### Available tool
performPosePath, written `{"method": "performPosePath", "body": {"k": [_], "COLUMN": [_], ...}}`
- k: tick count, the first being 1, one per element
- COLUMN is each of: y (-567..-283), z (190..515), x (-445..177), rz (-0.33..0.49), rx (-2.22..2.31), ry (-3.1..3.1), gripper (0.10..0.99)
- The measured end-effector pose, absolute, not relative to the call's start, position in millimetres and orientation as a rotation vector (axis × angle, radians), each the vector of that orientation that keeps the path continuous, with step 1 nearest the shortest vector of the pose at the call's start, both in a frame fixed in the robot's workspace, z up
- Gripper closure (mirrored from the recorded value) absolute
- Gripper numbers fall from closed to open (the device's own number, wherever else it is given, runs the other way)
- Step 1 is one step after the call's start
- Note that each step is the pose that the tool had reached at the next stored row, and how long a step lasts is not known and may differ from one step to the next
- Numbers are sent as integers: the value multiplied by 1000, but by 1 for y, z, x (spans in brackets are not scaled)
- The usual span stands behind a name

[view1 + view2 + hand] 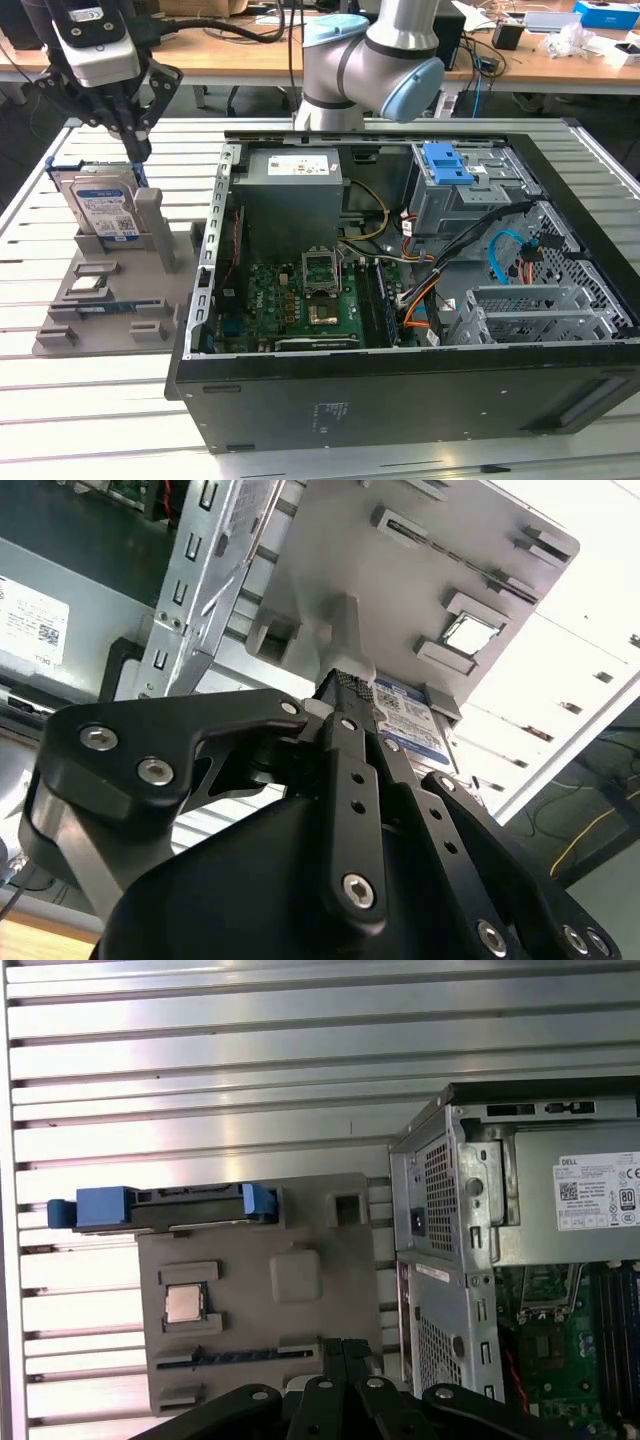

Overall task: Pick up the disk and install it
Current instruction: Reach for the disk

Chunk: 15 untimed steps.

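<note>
The disk (105,205) stands upright on its edge in a slot of the grey fixture (110,290), at the exterior view's left. It is silver with a white-and-blue label and blue rails. My gripper (140,160) hangs just above the disk's upper corner, on the side nearer the case, with its fingers (138,145) shut together and nothing between them. In the second wrist view the fingertips (350,685) point down past the disk's label (415,720). The first wrist view shows the disk (165,1207) edge-on, beyond the gripper (340,1345).
The open black computer case (400,400) lies to the fixture's right, with a grey power supply (295,175), a motherboard (300,300) and a blue bracket (447,163) on the drive bay. The fixture also holds a chip (186,1303) and a memory stick (235,1358). The arm's base (370,60) stands behind the case.
</note>
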<state>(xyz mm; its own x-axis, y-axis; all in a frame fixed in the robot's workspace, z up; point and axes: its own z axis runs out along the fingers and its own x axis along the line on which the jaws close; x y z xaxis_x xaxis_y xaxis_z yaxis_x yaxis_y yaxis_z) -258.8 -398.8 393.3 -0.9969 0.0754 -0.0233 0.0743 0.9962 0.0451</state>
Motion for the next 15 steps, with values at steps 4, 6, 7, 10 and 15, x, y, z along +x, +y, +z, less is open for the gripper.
{"method": "performPosePath", "body": {"k": [4,6,7,10,15], "y": [-399,-399,-399,-399,-399], "z": [393,393,393,393,393], "x": [-268,-275,-278,-293,-308], "rz": [69,69,69,69,69], "rx": [117,117,117,117,117], "ry": [3114,3114,3114,3114,3114], "gripper": [980,980,980,980,980]}}
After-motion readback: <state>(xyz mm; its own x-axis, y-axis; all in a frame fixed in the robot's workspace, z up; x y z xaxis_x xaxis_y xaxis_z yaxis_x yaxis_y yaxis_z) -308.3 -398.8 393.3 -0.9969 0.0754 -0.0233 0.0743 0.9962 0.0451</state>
